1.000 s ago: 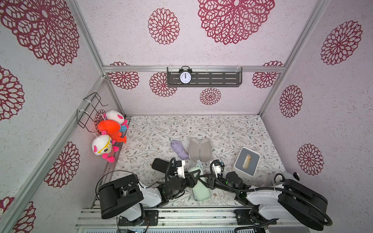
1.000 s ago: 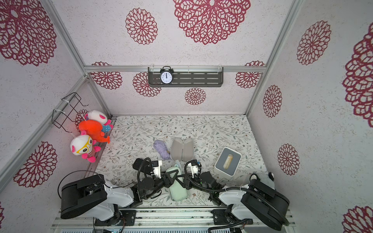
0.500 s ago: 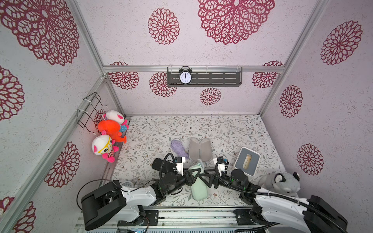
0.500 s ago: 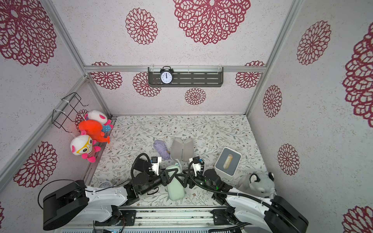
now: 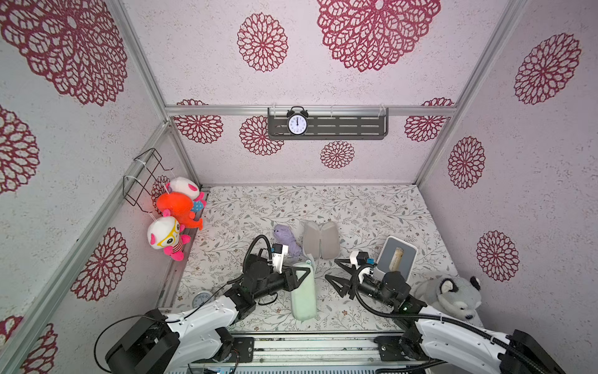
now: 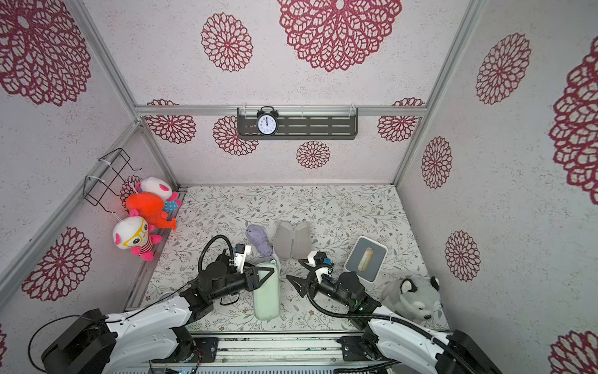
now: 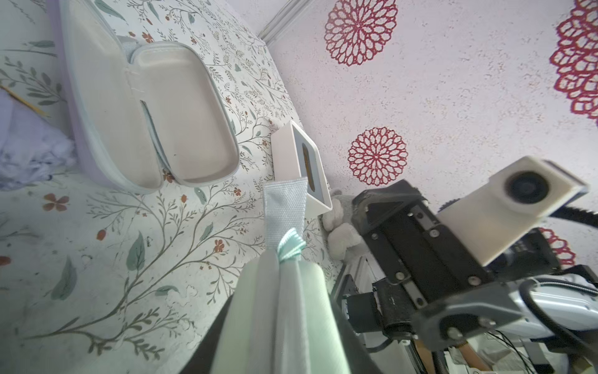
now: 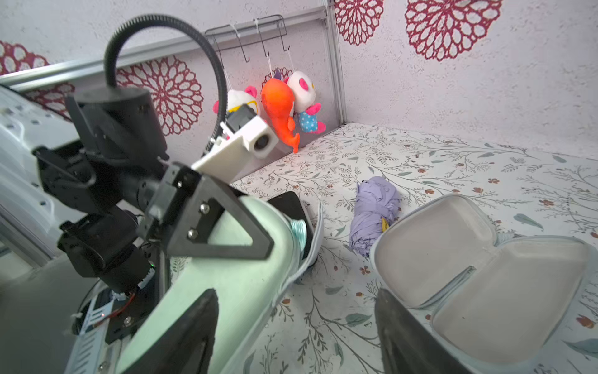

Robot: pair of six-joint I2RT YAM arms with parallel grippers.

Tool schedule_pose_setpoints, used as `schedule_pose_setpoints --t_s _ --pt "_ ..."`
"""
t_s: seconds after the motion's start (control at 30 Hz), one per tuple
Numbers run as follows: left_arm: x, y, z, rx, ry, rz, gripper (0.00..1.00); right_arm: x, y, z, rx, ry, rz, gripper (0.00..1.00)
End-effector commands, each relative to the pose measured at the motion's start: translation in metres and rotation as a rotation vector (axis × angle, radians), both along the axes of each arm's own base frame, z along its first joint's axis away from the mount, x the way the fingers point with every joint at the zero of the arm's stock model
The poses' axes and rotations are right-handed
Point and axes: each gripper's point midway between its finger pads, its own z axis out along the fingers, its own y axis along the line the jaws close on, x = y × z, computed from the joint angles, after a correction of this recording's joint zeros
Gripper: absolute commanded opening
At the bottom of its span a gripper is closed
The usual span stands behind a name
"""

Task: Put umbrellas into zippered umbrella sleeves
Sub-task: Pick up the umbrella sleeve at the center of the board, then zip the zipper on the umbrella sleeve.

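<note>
Moved since a second ago: my right gripper (image 5: pixel 330 268) has drawn off the mint green sleeve (image 5: pixel 303 301) and its fingers have spread; my left arm has drawn back to the left with the sleeve.
Near, left side: my left gripper (image 5: pixel 302 274) pinches the far end of the mint green sleeve, which is folded shut and held up off the table (image 5: pixel 356 210).
Near, right side: fingers spread and empty, just beside that sleeve, not touching it.
Mint pair: mint green umbrella (image 8: pixel 299 231) shows as pleated fabric at the sleeve's end, so I judge it stowed; the zip there looks not quite run home.
Further off: lilac umbrella (image 5: pixel 286 241) lies loose, just beside the lilac sleeve (image 5: pixel 321 239), which is open and empty.
Left to do: finish the mint zip, then the lilac pair, by my reckoning; a black case lies on the table behind the mint green sleeve.
</note>
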Motion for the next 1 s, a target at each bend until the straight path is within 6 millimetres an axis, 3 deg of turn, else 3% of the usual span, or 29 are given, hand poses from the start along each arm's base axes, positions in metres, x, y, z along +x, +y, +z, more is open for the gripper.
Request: schedule_pose_setpoints --t_s 0.0,0.17,0.47,0.6,0.7,0.97 --pt "-0.012 -0.014 0.039 -0.093 -0.051 -0.143 0.21 -0.006 0.012 0.019 -0.026 -0.212 0.081 0.71" --pt "-0.007 -0.012 0.044 -0.055 -0.069 -0.156 0.20 -0.007 0.023 0.014 -0.065 -0.333 0.129 0.66" --pt "-0.005 -0.016 0.060 -0.127 -0.090 -0.207 0.19 -0.006 0.044 0.007 -0.121 -0.402 0.229 0.56" --pt "-0.006 -0.020 0.065 -0.148 -0.098 -0.240 0.18 -0.016 0.053 0.000 -0.134 -0.412 0.322 0.49" --pt "-0.004 -0.021 0.065 -0.160 -0.093 -0.254 0.17 -0.017 0.051 -0.006 -0.151 -0.433 0.324 0.42" --pt "0.001 -0.015 0.070 -0.180 -0.083 -0.260 0.15 -0.020 0.037 -0.013 -0.189 -0.481 0.279 0.37"
